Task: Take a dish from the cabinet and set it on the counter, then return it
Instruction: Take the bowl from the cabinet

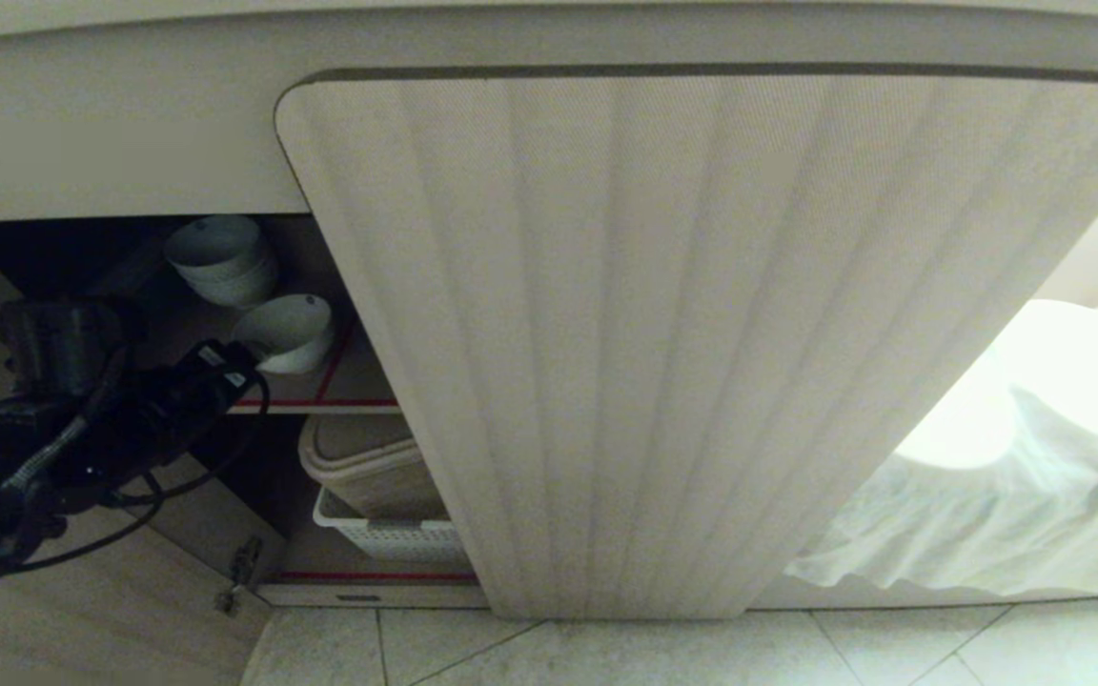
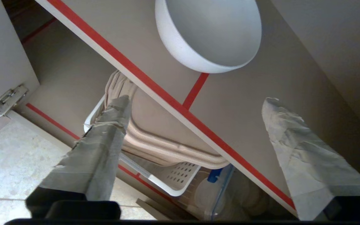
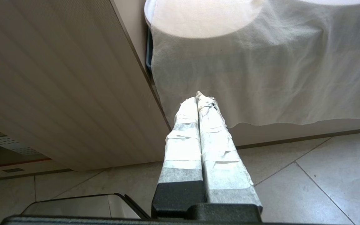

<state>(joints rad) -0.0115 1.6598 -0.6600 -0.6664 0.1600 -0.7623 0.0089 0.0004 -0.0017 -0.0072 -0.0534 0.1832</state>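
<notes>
The dish sits on the cabinet shelf. The left gripper hangs before it, jaws apart and empty; the right gripper has its jaws together.

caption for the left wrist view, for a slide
Open left hand just short of the white bowl on the red-edged cabinet shelf.

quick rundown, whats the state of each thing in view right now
dish: resting on the upper cabinet shelf, free of any grip
left gripper: open, empty, just short of the dish
right gripper: shut, empty, above the floor
stack of bowls: nested, behind the dish
cabinet door: open
cabinet: left side open
basket: on the lower shelf, holding beige trays
</notes>
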